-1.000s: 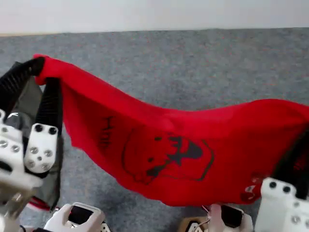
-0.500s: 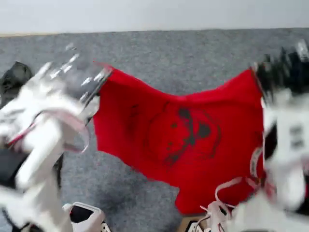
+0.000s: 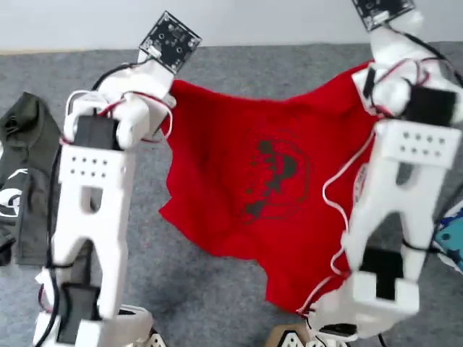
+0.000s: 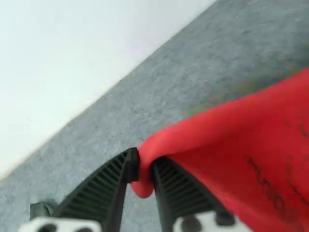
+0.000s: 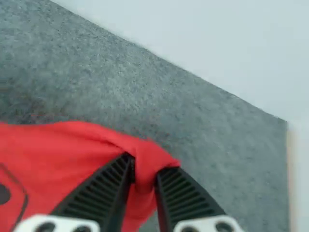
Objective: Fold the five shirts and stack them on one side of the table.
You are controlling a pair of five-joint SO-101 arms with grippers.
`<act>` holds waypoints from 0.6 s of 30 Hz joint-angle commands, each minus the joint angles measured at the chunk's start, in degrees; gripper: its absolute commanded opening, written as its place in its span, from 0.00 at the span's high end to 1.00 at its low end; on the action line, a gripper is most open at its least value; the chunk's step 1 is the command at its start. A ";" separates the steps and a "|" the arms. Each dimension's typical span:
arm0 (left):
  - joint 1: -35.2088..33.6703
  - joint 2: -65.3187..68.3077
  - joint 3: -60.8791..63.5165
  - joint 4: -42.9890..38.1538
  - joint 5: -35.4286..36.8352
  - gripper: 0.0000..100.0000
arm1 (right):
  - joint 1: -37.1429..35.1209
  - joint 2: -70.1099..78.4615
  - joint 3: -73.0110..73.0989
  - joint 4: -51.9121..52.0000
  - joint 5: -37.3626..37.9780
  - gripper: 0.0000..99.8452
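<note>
**Red shirt [image 3: 275,210] swung out and spread toward twelve o'clock**

Left gripper [image 4: 142,166]: pressed together on one bunched corner of the shirt, a nub of red cloth squeezed between the ribbed fingers. Right gripper [image 5: 145,169]: the same, pinching the opposite corner.

A second ago: held high and wide apart, cloth sagging in a long swag between the two. Half a second ago: mid-swing, blurred. Now: both arms stretched far out over the grey table [image 3: 289,65], left arm [image 3: 94,210] to about eleven o'clock, right arm [image 3: 398,166] to about one o'clock. Far edge pulled fairly taut between them, print facing up, body trailing back toward six o'clock, near hem rumpled and skewed toward five.

For the task, as a judgement: looks like the spreading throw that comes before folding. Nearly laid out, not yet folded, not yet let go. Probably calls for lowering and releasing the corners, then smoothing the crooked near edge before any fold. The far edge hangs above the table; cannot tell how far above.

Relative to the tools: held corners right at the fingertips, the rest spread between the grippers and back toward the arm bases. At nine o'clock, apart from it and beside the left arm: a dark green shirt [image 3: 25,181]. At three o'clock, by the right arm: a teal thing [image 3: 450,238].
</note>
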 commanded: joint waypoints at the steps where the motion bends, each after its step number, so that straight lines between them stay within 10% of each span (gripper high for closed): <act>1: -2.37 5.27 -0.22 -8.00 -0.18 1.00 | -0.13 4.35 -0.53 -6.90 -0.70 0.99; 18: -3.43 32.09 -26.24 -19.96 -0.53 1.00 | 0.13 17.36 -0.62 -33.54 -0.88 0.99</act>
